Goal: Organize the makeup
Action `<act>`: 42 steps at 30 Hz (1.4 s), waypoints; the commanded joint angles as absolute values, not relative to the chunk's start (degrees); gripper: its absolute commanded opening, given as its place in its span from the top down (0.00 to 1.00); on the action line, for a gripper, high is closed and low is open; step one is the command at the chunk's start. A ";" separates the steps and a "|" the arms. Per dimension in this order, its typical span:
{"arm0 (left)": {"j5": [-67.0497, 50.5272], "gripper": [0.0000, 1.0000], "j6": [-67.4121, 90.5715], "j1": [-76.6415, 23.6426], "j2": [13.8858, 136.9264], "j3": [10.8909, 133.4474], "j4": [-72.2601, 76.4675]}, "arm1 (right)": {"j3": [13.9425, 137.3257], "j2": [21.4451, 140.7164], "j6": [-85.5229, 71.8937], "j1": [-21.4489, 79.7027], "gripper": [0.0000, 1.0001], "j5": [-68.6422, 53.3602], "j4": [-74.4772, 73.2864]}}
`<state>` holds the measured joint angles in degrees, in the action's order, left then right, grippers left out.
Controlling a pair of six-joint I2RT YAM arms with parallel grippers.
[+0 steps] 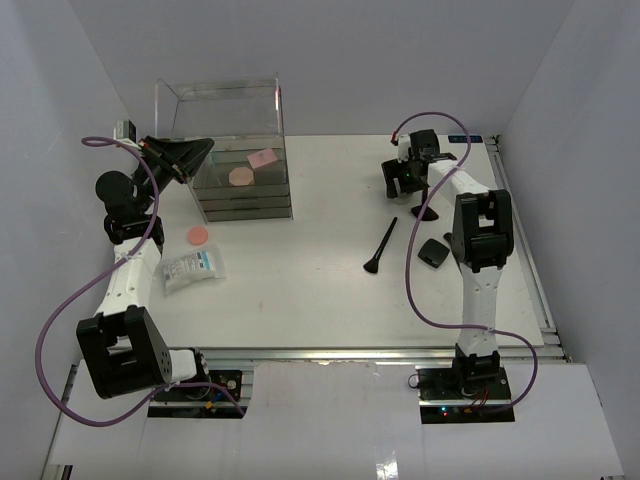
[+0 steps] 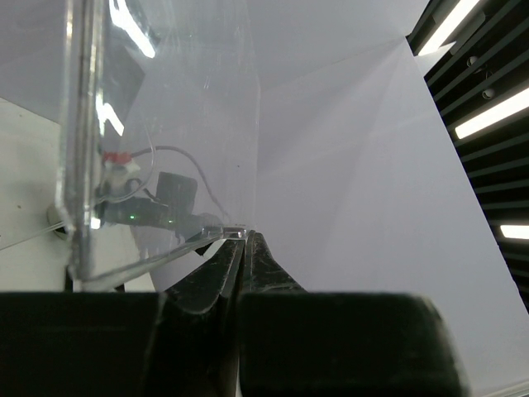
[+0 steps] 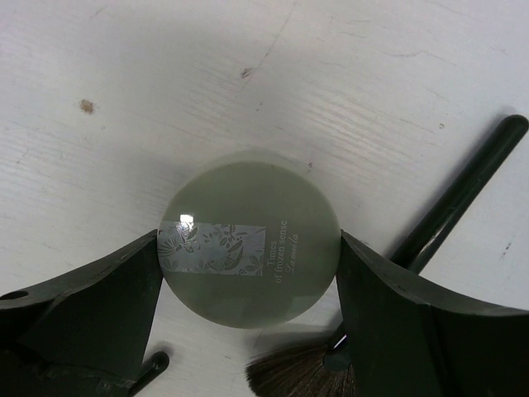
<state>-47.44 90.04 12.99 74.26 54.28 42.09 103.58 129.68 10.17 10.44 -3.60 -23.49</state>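
In the right wrist view a round grey-green disc (image 3: pixel 248 207) lies on the white table, and my right gripper (image 3: pixel 250 252) has closed on it, one finger touching each side. A black brush (image 3: pixel 459 194) lies just beside it. In the top view that gripper (image 1: pixel 405 180) hides the disc. Another black brush (image 1: pixel 382 245) and a black square compact (image 1: pixel 435 252) lie mid-right. A pink disc (image 1: pixel 199 236) rests at the left. A second pink disc (image 1: pixel 241 177) and a pink palette (image 1: pixel 263 158) lie inside the clear box. My left gripper (image 2: pixel 241 236) is shut on a corner of the box's raised clear lid (image 2: pixel 157 124).
The big clear plastic box (image 1: pixel 282 190) stands at the back left with its lid upright. A white printed packet (image 1: pixel 192 268) lies near the left arm. White walls close in the table on the left, back and right.
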 commanded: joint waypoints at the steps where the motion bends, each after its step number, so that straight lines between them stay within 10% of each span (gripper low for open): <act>1: -47.77 0.99 89.30 12.79 72.90 55.68 44.03 | 100.76 122.58 13.60 10.99 0.72 -8.17 -22.14; 16: -47.88 0.99 89.46 12.74 72.57 56.18 44.11 | 66.26 86.96 52.79 46.36 0.92 -11.03 -12.91; 27: -47.47 0.99 89.82 12.74 71.90 57.40 43.77 | 86.97 106.08 67.84 63.64 0.92 20.61 1.94; 42: -47.64 0.98 90.61 12.74 70.88 56.93 44.91 | 112.38 126.36 81.84 61.21 0.92 27.65 21.01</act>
